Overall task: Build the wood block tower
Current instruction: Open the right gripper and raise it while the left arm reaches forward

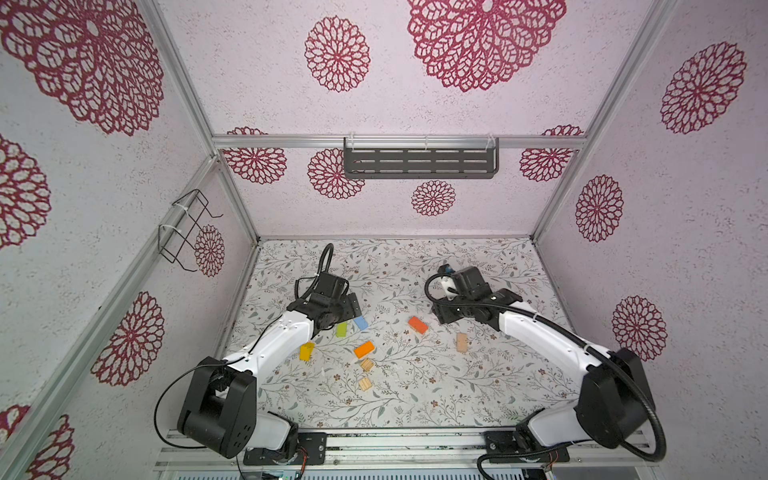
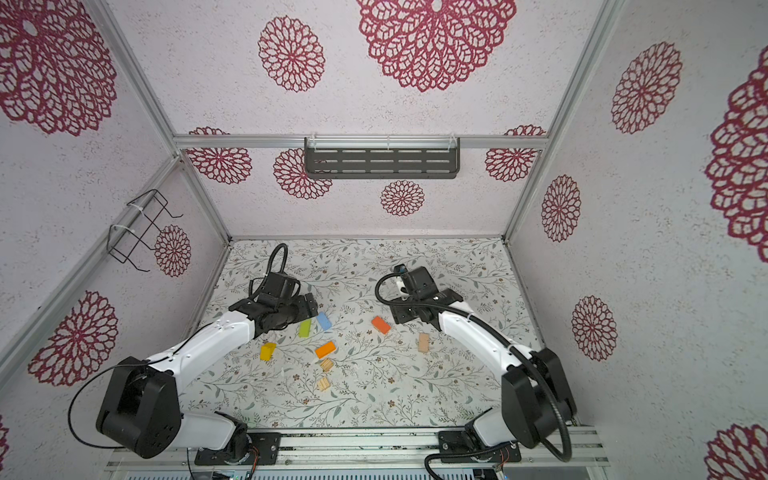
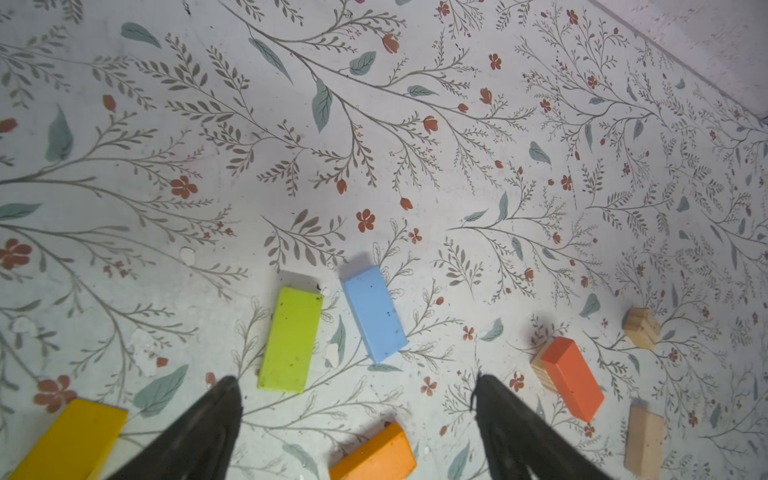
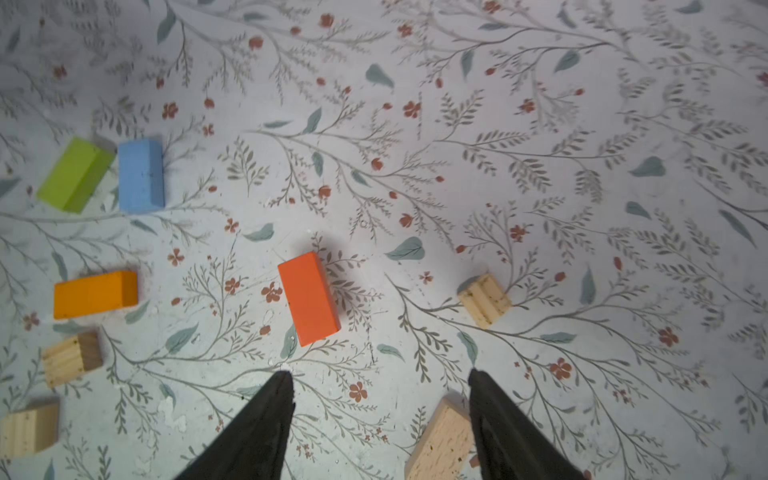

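Tan grooved block [image 4: 484,300] near red-orange block [image 4: 308,297], wrist views only

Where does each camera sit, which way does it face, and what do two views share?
Both top views: high above the robot's bases, looking down and forward at the table; left arm and right arm show.
Left wrist: just above the table, facing green block and blue block; fingers of the open left hand show.
Right wrist: likewise, facing red-orange block; fingers of the open right hand show.
Shared: both wrist views show those three blocks.
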